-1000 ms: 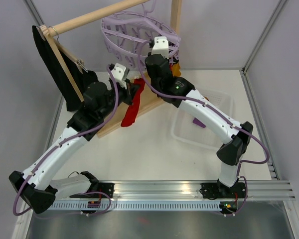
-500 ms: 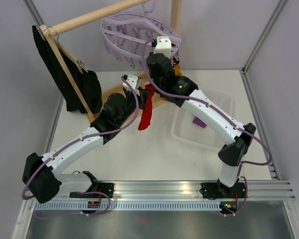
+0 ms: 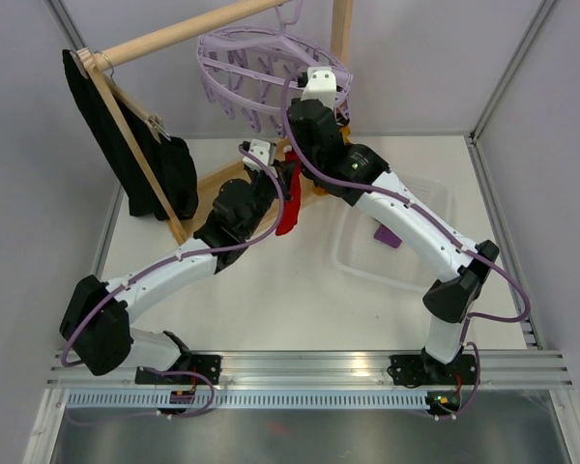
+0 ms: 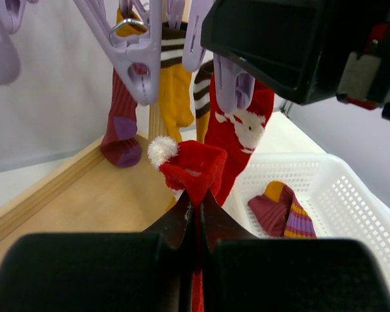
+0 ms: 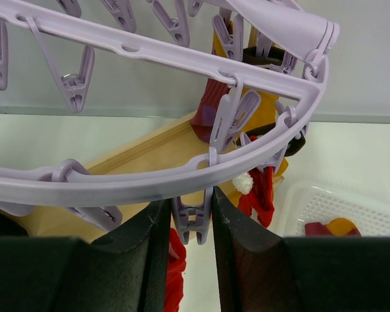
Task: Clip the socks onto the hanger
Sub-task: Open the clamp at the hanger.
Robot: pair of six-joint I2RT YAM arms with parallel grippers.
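Red sock (image 4: 194, 166) clenched in left gripper (image 4: 196, 205), cuff up, long axis hanging down, just below near rim of hanger (image 5: 149, 185). Right gripper (image 5: 190, 207) grasps peg (image 5: 192, 224) on that rim. Peg lies just above cuff; likely sock must rise into peg mouth.

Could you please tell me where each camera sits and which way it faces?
Top external: above and behind the bases, looking down at the table; left arm and right arm fully visible.
Left wrist: looks forward over the shut left gripper holding a red sock, toward the basket.
Right wrist: looks forward past the right gripper squeezing a peg of the hanger.
Shared: both wrist views show pegs and the basket.
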